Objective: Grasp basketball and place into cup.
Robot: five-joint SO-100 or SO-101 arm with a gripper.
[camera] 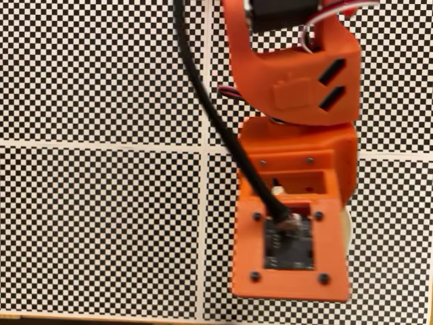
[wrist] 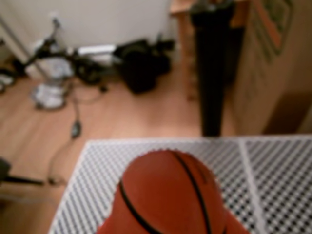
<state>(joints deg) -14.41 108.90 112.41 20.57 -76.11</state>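
Orange and seamed in black, the basketball (wrist: pixel 168 195) sits low in the wrist view, right at the tool, seemingly gripped, though I cannot tell for sure. Beneath it lies the checkered worktop (wrist: pixel 273 180); in the fixed view, the orange arm (camera: pixel 291 176) covers a cream sliver (camera: pixel 346 233).

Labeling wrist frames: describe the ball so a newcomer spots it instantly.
Find the black-and-white checkered table surface in the wrist view's lower half. Low at its centre sits the round orange basketball, crossed by curved black seam lines, unlike the fine checks around it.
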